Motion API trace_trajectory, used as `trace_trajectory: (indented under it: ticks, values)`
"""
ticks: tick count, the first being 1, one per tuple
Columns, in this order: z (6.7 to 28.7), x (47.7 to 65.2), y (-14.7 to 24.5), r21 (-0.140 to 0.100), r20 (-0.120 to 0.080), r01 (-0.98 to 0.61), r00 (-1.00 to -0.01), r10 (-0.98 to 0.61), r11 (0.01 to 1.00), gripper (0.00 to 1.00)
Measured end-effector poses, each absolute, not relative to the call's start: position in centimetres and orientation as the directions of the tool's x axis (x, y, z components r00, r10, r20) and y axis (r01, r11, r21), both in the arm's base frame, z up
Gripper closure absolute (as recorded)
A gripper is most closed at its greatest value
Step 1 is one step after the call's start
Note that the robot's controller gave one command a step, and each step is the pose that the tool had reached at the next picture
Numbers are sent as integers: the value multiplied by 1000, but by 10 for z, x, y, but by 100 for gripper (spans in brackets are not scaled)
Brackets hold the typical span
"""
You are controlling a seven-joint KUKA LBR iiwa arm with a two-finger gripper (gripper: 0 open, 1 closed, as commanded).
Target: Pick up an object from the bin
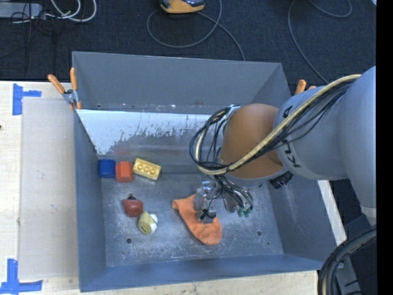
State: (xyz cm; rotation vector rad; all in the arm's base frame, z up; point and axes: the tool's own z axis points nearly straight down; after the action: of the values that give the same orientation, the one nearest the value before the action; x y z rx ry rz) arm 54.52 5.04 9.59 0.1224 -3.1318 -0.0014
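Nearest me is the front wall of the grey metal bin (pixel 184 272), running across the bottom of the frame. Just beyond it, lower centre on the bin floor, lies a crumpled orange cloth (pixel 199 226), stretched slantwise from upper left to lower right. The gripper (pixel 207 212) is down right over the cloth's upper middle and looks to be touching it or very nearly so. From where I stand I cannot tell whether the gripper is open or closed, nor whether it has any cloth in it.

Left of the cloth, and clear of it, sits a small pale yellow lump (pixel 147 224), and just beside that, a little further back, a dark red lump (pixel 132 207).

Further back, in the left part of the floor, three small blocks stand in a row: a blue block (pixel 106 168), an orange block (pixel 124 171) touching it, and a yellow studded brick (pixel 147 169) just to the right, turned at a slight angle. All three are well apart from the gripper.

Behind them the bin's back wall slopes up, dusted with pale specks. The grey arm (pixel 331 134) comes in from the right of the frame, with a rounded orange cover (pixel 249 140) at its wrist and looped black cables (pixel 206 143) hanging above the gripper.
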Motion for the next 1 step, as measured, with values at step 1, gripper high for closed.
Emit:
trace_trajectory:
  ticks: [1]
  values:
    - [119,546,50,1,7,-78,-997,-78,997,100]
